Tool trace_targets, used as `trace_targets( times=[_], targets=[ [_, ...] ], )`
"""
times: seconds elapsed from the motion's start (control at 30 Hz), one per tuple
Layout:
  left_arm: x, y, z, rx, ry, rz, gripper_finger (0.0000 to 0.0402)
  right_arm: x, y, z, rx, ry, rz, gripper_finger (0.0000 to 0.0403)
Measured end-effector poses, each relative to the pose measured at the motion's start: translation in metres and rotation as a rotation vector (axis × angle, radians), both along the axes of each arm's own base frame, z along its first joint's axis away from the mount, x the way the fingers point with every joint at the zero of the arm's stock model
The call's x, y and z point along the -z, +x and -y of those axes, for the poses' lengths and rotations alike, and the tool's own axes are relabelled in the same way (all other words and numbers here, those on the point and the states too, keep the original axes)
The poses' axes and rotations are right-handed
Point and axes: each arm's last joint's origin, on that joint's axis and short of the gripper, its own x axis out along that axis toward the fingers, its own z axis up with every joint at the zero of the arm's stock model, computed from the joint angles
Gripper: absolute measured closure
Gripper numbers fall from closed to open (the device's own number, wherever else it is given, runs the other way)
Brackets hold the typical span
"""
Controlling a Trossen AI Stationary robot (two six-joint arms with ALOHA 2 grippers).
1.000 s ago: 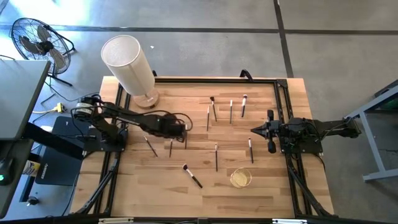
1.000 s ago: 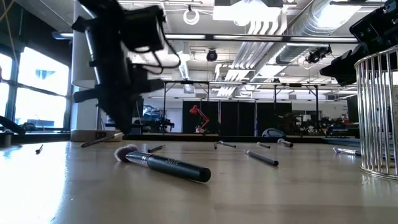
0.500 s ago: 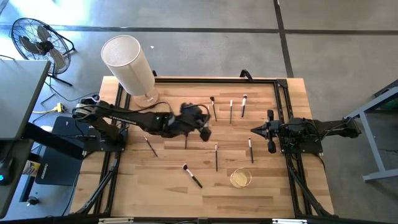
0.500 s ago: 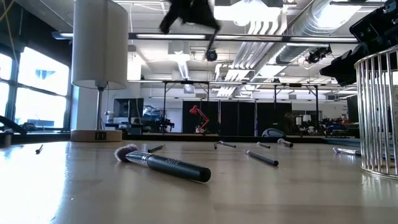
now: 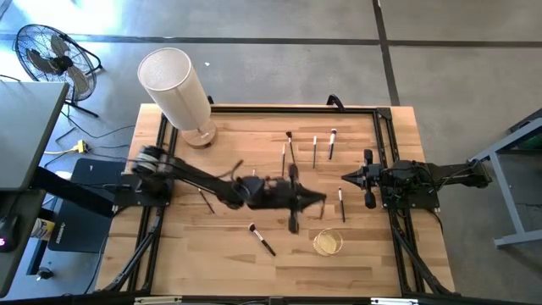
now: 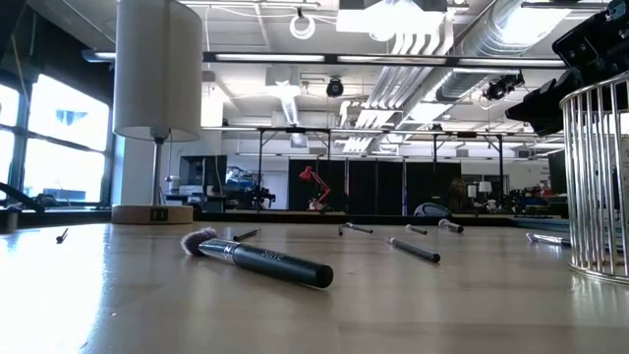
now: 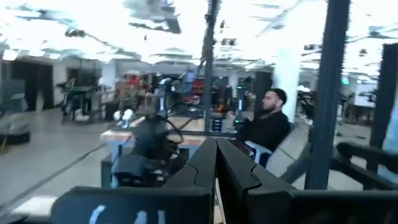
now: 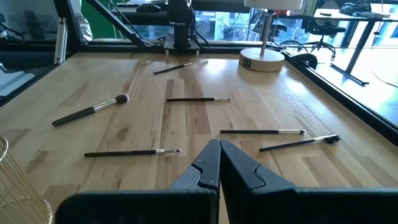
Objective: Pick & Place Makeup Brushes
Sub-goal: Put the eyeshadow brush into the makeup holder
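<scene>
The left gripper [image 5: 320,200] is stretched out over the middle of the table [image 5: 381,254] and held well up: its wrist view looks level into the room, where a person sits, and it does not show in the low view. Its 2 fingers [image 7: 199,168] are pressed together. I cannot tell whether a thin handle is nipped between them.

The right gripper [image 5: 345,178] waits at its own side, jaws also pressed together and empty.

The makeup brushes [image 5: 314,150] lie scattered flat on the wood. 1 slim dark brush [image 5: 341,203] lies between the 2 grippers, just beyond the left jaws' tips and below them. It is just ahead of the right jaws, off to the side where the wire cup [image 5: 328,242] stands. Its long axis runs crosswise to both arms' reach, so either jaw pair would meet it broadside. The right gripper looks the better placed for it, since the left one is still high.

4 more brushes lie in a loose row farther ahead of the right jaws. A thick-handled brush [image 5: 261,240] lies behind the left jaws, on the cup's side.

The cup is near the left jaws, off to one side and lower, well clear of the table's edge. I judge there is open room around it. The white lamp [image 5: 174,85] stands well behind.
</scene>
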Motion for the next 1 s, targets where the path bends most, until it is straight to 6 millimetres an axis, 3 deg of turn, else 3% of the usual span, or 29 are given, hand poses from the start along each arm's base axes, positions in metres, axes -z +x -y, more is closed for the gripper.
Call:
trace_targets(
  times=[0.37,0.6,1.0],
  targets=[
    [0.024,0.063,0.033,0.143,0.101,-0.017,0.0401,0.000,0.000,0.000,-0.001,0.000,0.000,0.0402],
    [0.039,0.067,0.036,0.179,0.099,-0.186,0.0401,0.000,0.000,0.000,0.000,0.000,0.000,0.0402],
    [0.053,0.069,0.031,0.184,0.002,-0.332,0.0392,0.000,0.000,0.000,0.000,0.000,0.000,0.0402]
  ],
)
